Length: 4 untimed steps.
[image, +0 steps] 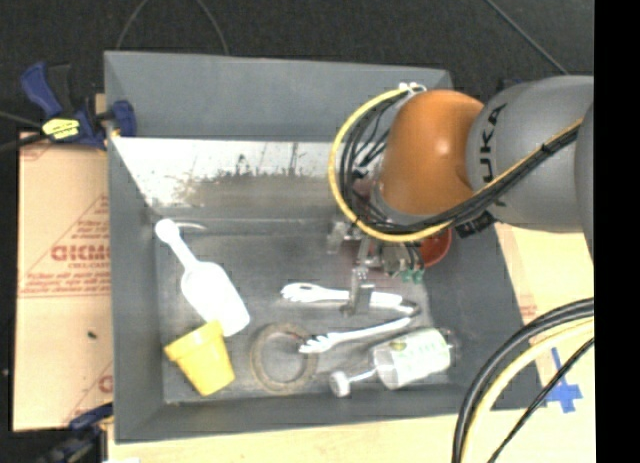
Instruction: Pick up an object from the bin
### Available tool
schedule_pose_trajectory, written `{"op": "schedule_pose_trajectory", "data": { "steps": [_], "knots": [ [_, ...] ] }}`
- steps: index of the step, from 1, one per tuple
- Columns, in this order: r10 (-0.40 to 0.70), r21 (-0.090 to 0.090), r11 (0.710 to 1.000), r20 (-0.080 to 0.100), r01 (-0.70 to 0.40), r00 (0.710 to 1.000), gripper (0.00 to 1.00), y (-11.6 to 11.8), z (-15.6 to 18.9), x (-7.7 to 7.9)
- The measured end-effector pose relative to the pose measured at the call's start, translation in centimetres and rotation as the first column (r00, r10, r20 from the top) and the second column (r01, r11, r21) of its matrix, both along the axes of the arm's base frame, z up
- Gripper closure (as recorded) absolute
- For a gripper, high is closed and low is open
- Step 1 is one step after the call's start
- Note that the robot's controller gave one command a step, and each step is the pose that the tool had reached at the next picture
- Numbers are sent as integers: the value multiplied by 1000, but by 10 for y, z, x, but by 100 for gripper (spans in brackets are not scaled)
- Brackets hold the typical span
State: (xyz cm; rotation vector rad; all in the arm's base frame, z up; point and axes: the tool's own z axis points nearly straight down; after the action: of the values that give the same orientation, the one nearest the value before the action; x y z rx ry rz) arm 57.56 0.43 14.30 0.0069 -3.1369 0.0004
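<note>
A white plastic utensil (310,295) lies flat on the floor of the bin (470,286), right of centre, with its broad head pointing left and its slim handle running right. The middle of the handle is hidden beneath the end effector (361,299).

This looks like a robotics lab, a test cell rather than anyone's home. A grey metal bin (250,91) sits on light brown cardboard (300,1), and thick black cables (500,351) loop past the bin's near right corner. Over the bin's right side hangs a grey industrial arm (535,161) with an orange wrist cover (425,151) and bundled wiring (347,151). Inside the bin lie mismatched oddments: a white scoop (205,286), a yellow cup (203,356) and a small bottle (410,359).
</note>
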Motion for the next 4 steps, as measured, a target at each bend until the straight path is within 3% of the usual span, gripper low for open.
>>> {"op": "schedule_pose_trajectory", "data": {
  "steps": [1, 2, 4],
  "knots": [
    [0, 0, 1000, 8, 0, 1000, 0, 0, 5, 2],
    [-140, 1, 990, 7, 140, 990, 0, 19, -73, 7],
    [-142, 1, 990, 12, 142, 990, 0, 18, -72, 8]
  ]
}}
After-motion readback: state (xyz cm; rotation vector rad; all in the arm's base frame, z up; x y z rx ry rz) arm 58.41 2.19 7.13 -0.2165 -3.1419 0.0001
